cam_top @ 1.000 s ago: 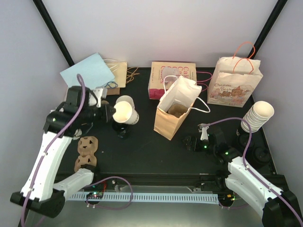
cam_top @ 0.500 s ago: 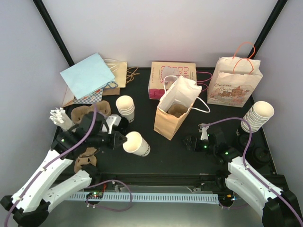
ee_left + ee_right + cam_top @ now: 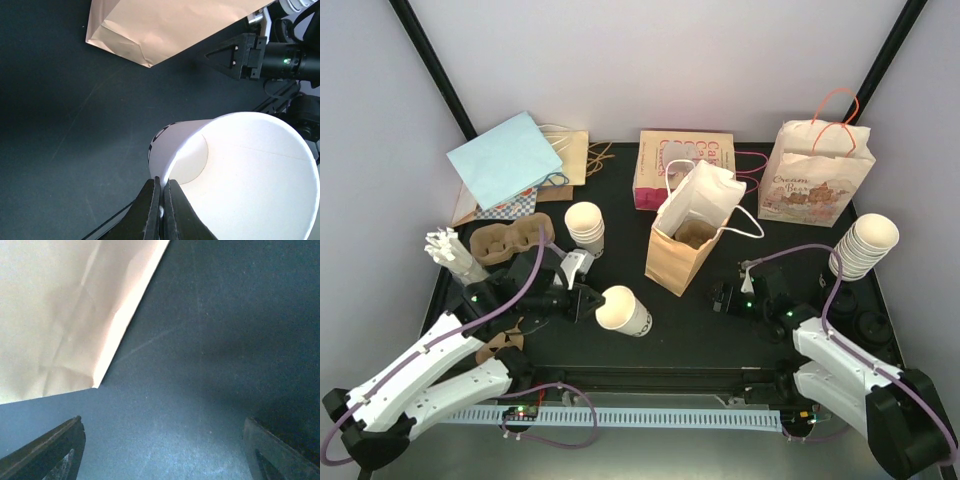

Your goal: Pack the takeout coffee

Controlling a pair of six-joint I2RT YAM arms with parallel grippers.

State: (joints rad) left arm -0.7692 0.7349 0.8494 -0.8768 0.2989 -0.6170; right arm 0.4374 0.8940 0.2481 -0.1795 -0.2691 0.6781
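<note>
Two arms: we see both over a black table point(image 3: 670, 335), the left one loaded and the right one idle.
Left gripper point(image 3: 586, 302): pinched almost flat on the wall of the paper cup point(image 3: 623, 311) at its rim. The left wrist view shows one of its fingers point(image 3: 150, 205) outside the cup and the other inside the mouth.
Paper cup: a single cream-white cup with no lid, tipped on its side, its open mouth facing up and toward the left. It sits at the front centre of the table, between the two grippers and near the brown paper bag point(image 3: 692, 235). We cannot tell whether its base touches the table.
Right gripper point(image 3: 723, 297): jaws spread wide with nothing between them, just beside the bag's near right corner, pointing toward the cup.
Brown paper bag: upright, mouth open, behind the cup. Something brown lies at the bottom, and we cannot identify it.
Lid: none on the cup. Dark round shapes point(image 3: 868, 325) near the right edge may be lids, but they are too dim to tell.
Step in hand: we judge the cup is being carried to open table to be stood up, with lidding and bagging not yet done.
Next move: it calls for turning the left wrist until the base points down, then lowering until the base rests. Only then should the pinch let go, gently, since a rim hold lets a light cup swing or topple.
</note>
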